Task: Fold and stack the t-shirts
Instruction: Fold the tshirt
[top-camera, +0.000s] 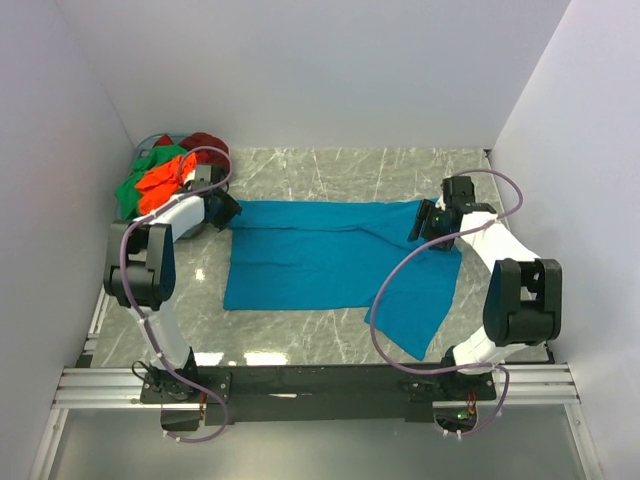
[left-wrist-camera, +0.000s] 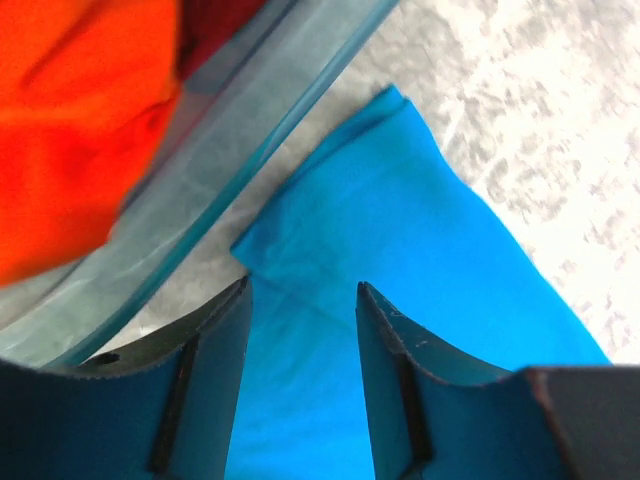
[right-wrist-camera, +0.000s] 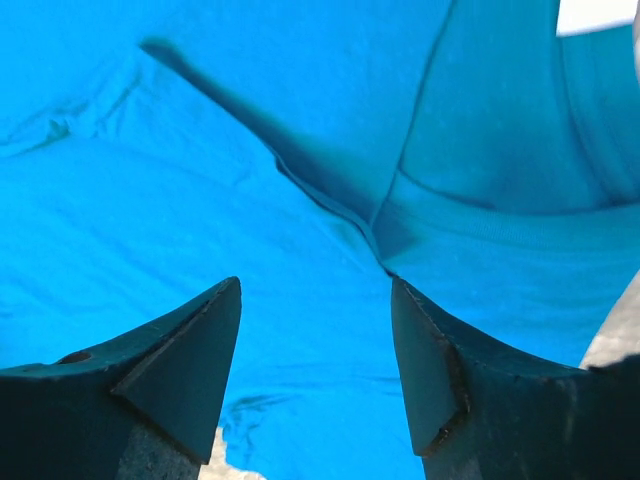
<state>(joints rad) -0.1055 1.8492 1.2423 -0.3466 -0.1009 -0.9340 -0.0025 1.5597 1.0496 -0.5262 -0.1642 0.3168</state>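
At the teal tee's (top-camera: 300, 265) far-left corner, the left gripper (left-wrist-camera: 303, 292) hangs released, a finger on either side of the cloth. The right gripper (right-wrist-camera: 315, 285), also released, sits over a seam at its far-right end. The tee lies spread beside the basket (left-wrist-camera: 225, 140). Its far side is already folded in; next, both must pinch an edge.

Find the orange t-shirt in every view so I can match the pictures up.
Top external: the orange t-shirt lies in the far-left corner pile, beside the green one.
Left wrist: it fills the upper left, behind the basket rim.
Right wrist: not in it.
Shared landmark: the teal-blue t-shirt, seen in all three views.
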